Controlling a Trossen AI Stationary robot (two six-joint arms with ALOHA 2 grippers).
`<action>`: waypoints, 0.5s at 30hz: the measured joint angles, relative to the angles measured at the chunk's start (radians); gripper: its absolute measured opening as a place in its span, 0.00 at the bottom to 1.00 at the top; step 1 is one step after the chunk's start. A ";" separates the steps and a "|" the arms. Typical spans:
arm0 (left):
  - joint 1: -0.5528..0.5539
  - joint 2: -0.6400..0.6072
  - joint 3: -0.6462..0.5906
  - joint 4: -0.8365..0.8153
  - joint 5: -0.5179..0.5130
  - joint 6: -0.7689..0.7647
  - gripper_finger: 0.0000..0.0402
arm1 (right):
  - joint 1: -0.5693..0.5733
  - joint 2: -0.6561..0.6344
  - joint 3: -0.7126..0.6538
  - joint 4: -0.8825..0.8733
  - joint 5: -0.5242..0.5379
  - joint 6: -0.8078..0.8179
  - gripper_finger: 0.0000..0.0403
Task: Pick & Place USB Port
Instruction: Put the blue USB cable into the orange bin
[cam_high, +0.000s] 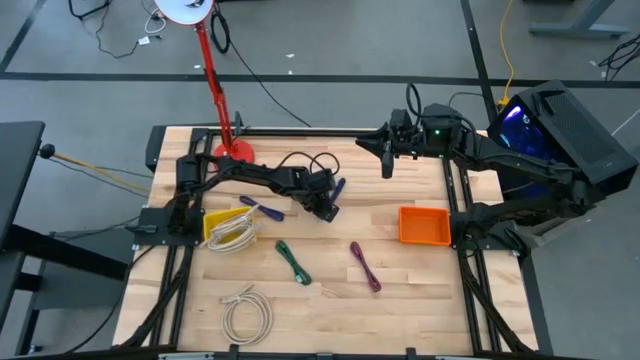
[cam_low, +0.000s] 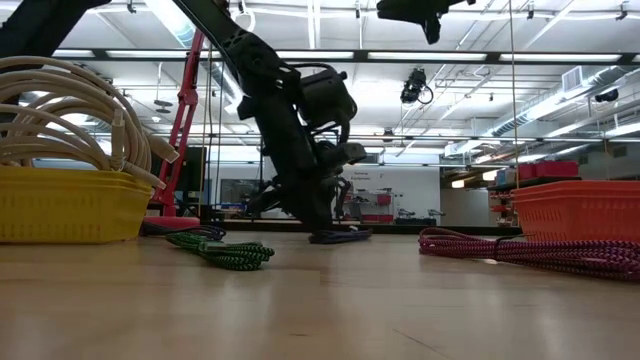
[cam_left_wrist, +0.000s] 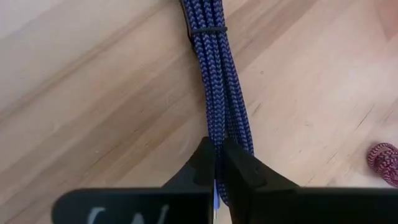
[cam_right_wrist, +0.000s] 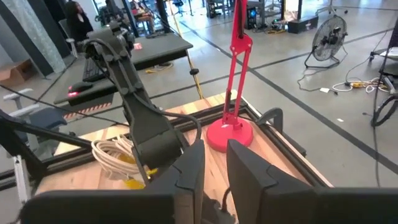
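A blue braided USB cable bundle (cam_left_wrist: 217, 81) lies on the table near its middle (cam_high: 339, 187), tied by a thin band. My left gripper (cam_left_wrist: 217, 167) stands over its near end (cam_high: 326, 207), shut on it, low at the table in the low view (cam_low: 335, 228). My right gripper (cam_right_wrist: 214, 163) hangs open, high over the far right of the table (cam_high: 387, 160), touching nothing. The orange basket (cam_high: 424, 225) sits at the right. A second blue cable (cam_high: 262, 208) lies beside the yellow basket (cam_high: 212, 222). My left gripper pinches the blue cable bundle near one end (cam_left_wrist: 219, 146) between its two fingers, coming from above and slanting down. The cable runs on away from the fingertips. It lies flat on the wood (cam_low: 340, 237), not lifted.
White cable fills the yellow basket (cam_low: 60, 205). A green cable (cam_high: 293, 262), a magenta cable (cam_high: 365, 266) and a loose white cable coil (cam_high: 247, 310) lie on the near half. A red lamp base (cam_high: 233, 150) stands at the far left edge.
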 joint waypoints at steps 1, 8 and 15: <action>0.001 -0.016 0.010 -0.007 -0.007 0.011 0.03 | -0.001 0.000 0.000 -0.003 0.009 -0.001 0.18; 0.003 -0.180 0.192 -0.127 -0.160 0.148 0.03 | -0.060 -0.007 0.000 -0.026 0.050 0.021 0.18; 0.017 -0.299 0.436 -0.329 -0.420 0.338 0.03 | -0.122 -0.010 0.000 -0.039 -0.039 0.052 0.18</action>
